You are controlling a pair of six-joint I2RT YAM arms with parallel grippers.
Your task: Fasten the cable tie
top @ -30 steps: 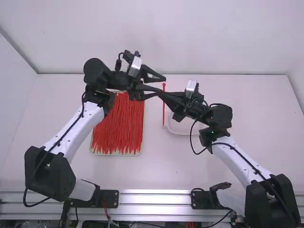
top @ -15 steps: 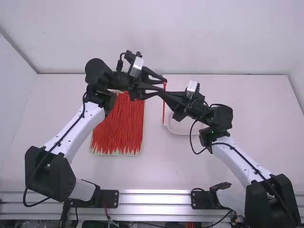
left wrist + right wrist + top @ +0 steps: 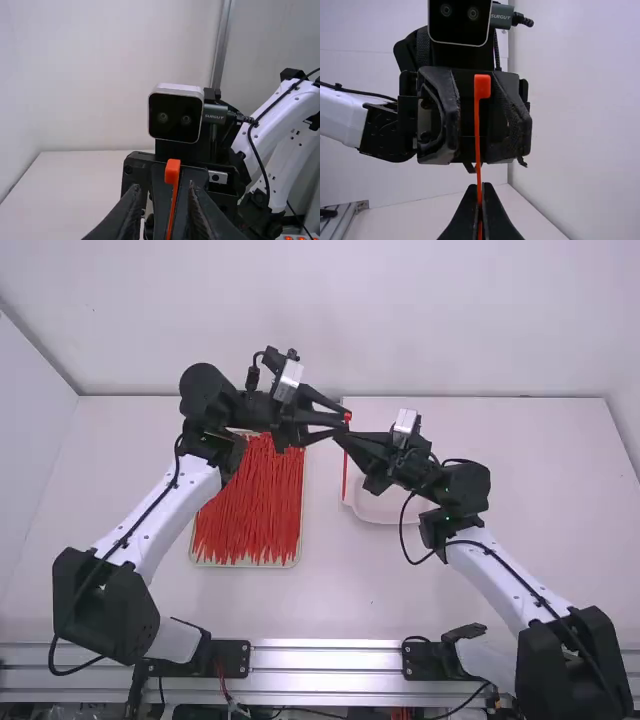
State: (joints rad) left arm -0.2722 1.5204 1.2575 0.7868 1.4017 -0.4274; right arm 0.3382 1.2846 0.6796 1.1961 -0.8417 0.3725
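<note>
We log: left gripper (image 3: 165, 192) is closing, fingers apart, flanking the head of the thin red plastic cable tie (image 3: 481, 120), clamped upright in right gripper (image 3: 480, 190) beside the flat beige tray (image 3: 245, 563); grasp seems next

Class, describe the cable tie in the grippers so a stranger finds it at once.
On the white table, look right of the tray of red ties, where both arms meet. The cable tie stands there, pinched by the right gripper, its head between the left gripper's open fingers. Alone among the ties, it is upright.
</note>
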